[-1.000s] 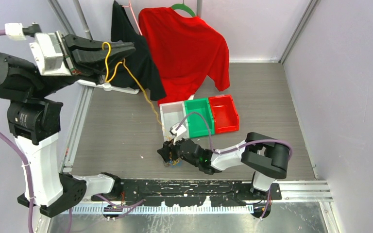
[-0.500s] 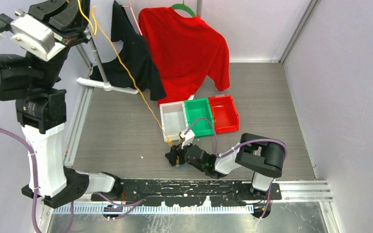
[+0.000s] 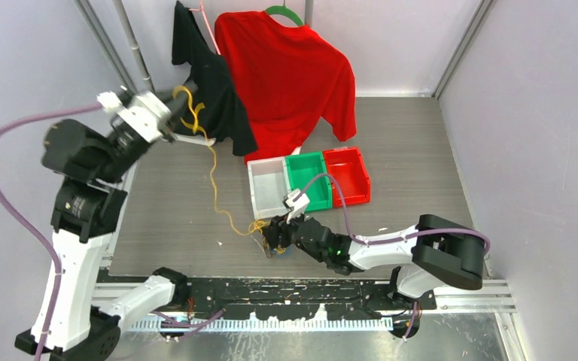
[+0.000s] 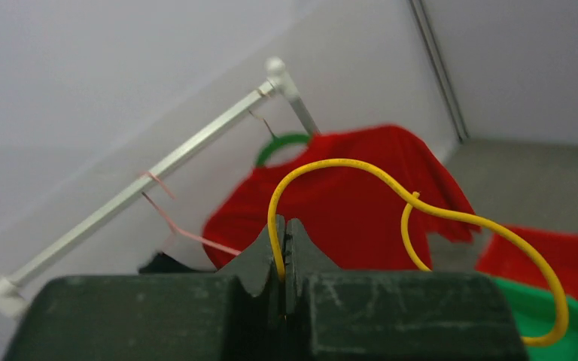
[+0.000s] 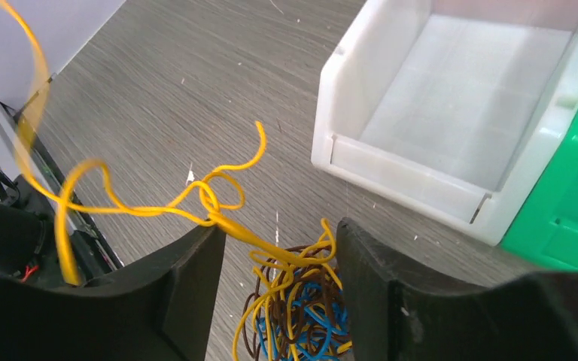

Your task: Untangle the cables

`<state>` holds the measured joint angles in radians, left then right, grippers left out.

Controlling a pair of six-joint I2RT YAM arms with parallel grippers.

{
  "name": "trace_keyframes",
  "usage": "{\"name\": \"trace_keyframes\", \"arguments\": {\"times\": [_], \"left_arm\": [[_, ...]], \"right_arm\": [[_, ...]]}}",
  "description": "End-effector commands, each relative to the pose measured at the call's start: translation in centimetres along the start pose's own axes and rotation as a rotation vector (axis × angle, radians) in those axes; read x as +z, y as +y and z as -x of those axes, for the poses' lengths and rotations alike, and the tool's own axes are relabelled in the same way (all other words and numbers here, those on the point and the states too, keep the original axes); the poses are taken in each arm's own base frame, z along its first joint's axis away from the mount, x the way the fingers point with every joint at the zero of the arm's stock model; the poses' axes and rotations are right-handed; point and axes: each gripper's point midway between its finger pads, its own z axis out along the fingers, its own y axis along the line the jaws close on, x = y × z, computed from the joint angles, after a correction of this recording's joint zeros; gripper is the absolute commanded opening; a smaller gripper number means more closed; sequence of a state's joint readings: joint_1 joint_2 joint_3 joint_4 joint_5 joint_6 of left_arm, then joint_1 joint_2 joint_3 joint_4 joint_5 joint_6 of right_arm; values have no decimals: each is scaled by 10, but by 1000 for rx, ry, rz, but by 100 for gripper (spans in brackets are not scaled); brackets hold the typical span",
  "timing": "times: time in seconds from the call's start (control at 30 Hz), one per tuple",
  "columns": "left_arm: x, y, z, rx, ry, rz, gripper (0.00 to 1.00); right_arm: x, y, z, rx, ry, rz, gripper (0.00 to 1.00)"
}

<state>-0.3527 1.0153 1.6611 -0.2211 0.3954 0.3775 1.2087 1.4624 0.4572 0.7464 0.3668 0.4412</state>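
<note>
A tangle of yellow, blue and brown cables [image 3: 271, 244] lies on the grey floor just in front of the white bin. My right gripper [image 3: 276, 235] is open and straddles the tangle. In the right wrist view the tangle [image 5: 305, 316] sits between the two fingers [image 5: 188, 293], touching neither firmly. One yellow cable [image 3: 214, 177] runs slack from the tangle up to my left gripper [image 3: 179, 111], which is raised at the back left. In the left wrist view the left gripper [image 4: 284, 229] is shut on this yellow cable [image 4: 346, 164], which loops out above the jaws.
White [image 3: 267, 186], green [image 3: 308, 180] and red [image 3: 348, 174] bins stand in a row behind the tangle. A red shirt [image 3: 286, 75] and a black garment [image 3: 211, 83] hang on a rack [image 3: 132, 45] at the back, close to the left gripper.
The left arm has come down from high at the upper left to in front of the black garment, so the yellow cable went slack. The right arm moved its elbow out to the right, its gripper still at the tangle.
</note>
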Motion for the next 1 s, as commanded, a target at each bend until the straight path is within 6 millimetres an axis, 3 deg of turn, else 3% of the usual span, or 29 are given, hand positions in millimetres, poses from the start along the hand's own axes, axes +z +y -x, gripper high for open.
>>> {"name": "trace_keyframes", "arguments": {"times": [0.0,0.1,0.3,0.37,0.47,0.57,0.67,0.73,0.83,0.97], "left_arm": [[-40,-71,-95,-64,266,-211,0],[-73,-102,-148,-71,419,-270,0],[-148,-175,-240,-114,731,-541,12],[-176,-201,-265,-134,820,-672,17],[-200,-228,-288,-221,902,-772,20],[-204,-242,-303,-298,924,-771,22],[-208,-255,-303,-336,892,-823,49],[-217,-271,-290,-398,845,-918,57],[-218,-289,-269,-520,747,-969,61],[-204,-301,-267,-573,686,-943,62]], "right_arm": [[0,3,21,-40,-9,-25,56],[1,4,17,-52,14,-22,41],[5,7,13,-53,43,-19,31],[4,5,14,-51,40,-30,29],[3,1,17,-41,33,-51,25],[1,-3,16,-25,35,-65,22],[-3,-5,14,-13,36,-65,22],[-6,-8,15,1,27,-71,21],[-8,-11,17,20,11,-80,19],[-10,-19,15,52,2,-104,12]]}}
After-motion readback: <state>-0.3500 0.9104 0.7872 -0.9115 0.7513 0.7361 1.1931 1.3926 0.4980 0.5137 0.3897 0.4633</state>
